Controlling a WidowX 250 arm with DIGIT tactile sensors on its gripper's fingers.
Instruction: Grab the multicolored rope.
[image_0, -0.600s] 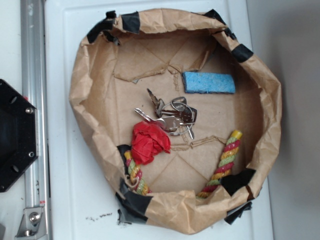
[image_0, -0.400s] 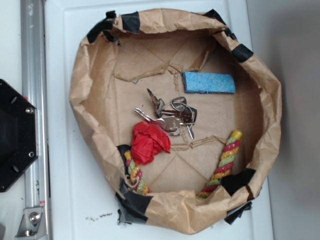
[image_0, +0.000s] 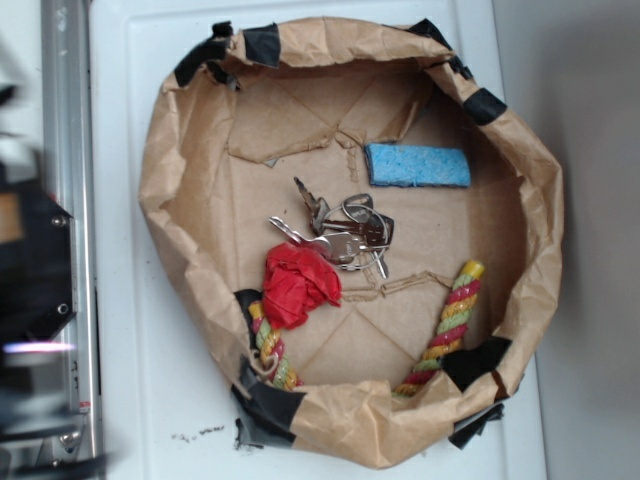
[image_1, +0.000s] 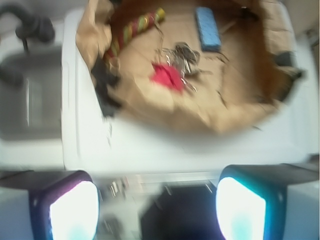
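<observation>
Red-yellow-green rope (image_0: 455, 320) lies in paper basket (image_0: 160, 180), curving along near wall. Gripper (image_1: 157, 205) outside basket, fingers (image_1: 75, 210) spread, empty. Approach step; next: reach over rim, descend onto exposed strand.

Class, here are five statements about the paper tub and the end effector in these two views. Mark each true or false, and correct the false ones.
1. The multicolored rope lies inside the paper tub. True.
2. The end effector grips the rope. False: it is open, off the tub.
3. The red wad lies beside the keys. True.
4. The blue sponge rests on the keys. False: it lies apart.
5. The rope is plain white. False: red, yellow, green.
</observation>
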